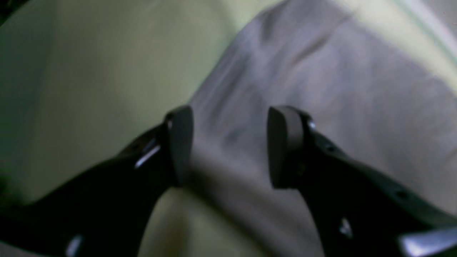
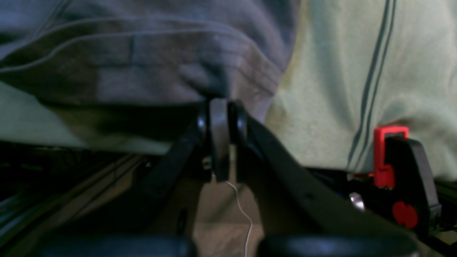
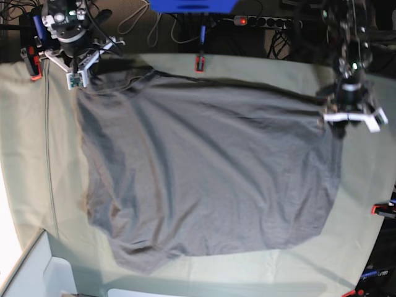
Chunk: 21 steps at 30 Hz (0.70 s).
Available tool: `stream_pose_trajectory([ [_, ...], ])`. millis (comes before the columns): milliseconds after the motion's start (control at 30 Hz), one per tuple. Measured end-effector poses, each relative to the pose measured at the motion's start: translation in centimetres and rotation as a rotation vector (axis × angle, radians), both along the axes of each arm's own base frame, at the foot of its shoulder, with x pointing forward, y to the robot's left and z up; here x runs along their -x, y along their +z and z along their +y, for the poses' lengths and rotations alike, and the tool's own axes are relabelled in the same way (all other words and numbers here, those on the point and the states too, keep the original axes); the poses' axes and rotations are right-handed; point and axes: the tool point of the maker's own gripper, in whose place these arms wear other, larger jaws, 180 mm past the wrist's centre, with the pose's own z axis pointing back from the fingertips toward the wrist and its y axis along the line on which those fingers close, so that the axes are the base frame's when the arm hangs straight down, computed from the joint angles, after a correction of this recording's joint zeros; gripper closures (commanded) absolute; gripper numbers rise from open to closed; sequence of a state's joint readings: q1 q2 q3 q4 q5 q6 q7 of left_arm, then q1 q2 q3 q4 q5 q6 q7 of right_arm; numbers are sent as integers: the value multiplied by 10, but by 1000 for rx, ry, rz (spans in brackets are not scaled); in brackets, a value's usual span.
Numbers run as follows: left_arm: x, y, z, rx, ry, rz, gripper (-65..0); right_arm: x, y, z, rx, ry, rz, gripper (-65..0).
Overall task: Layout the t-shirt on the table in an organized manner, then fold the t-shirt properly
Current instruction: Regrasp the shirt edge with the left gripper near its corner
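Note:
The grey t-shirt (image 3: 204, 167) lies spread over most of the table (image 3: 31, 154), with creases and a wavy lower hem. In the base view my right gripper (image 3: 83, 77) is at the shirt's far-left corner. The right wrist view shows that gripper (image 2: 219, 107) shut, with a bunch of the t-shirt (image 2: 150, 60) pinched at its tips. My left gripper (image 3: 337, 129) hovers at the shirt's far-right edge. Seen from the left wrist, this gripper (image 1: 232, 142) is open above the t-shirt (image 1: 321, 82), with nothing between its fingers (image 1: 180, 142).
Red clamps (image 3: 199, 63) (image 2: 383, 157) hold the pale cloth at the table's edges, another clamp (image 3: 383, 210) at the right. Cables and a power strip (image 3: 260, 21) lie behind the table. A white box (image 3: 37, 272) sits at the near-left corner.

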State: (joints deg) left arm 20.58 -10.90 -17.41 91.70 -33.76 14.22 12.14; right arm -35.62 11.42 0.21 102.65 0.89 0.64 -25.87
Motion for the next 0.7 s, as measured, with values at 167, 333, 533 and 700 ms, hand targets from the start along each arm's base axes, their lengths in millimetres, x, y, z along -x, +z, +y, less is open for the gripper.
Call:
stream_pose_trajectory([
  [167, 43, -21, 18, 13, 98, 69, -325, 0, 1, 0, 0, 0, -2, 0],
  [333, 70, -46, 38, 13, 165, 156, -325, 0, 1, 0, 0, 0, -2, 0],
  [533, 49, -61, 36, 57, 181, 157, -325, -1, 1, 0, 0, 0, -2, 0],
  [700, 21, -66, 14, 71, 108, 150, -325, -2, 1, 0, 0, 0, -5, 0],
])
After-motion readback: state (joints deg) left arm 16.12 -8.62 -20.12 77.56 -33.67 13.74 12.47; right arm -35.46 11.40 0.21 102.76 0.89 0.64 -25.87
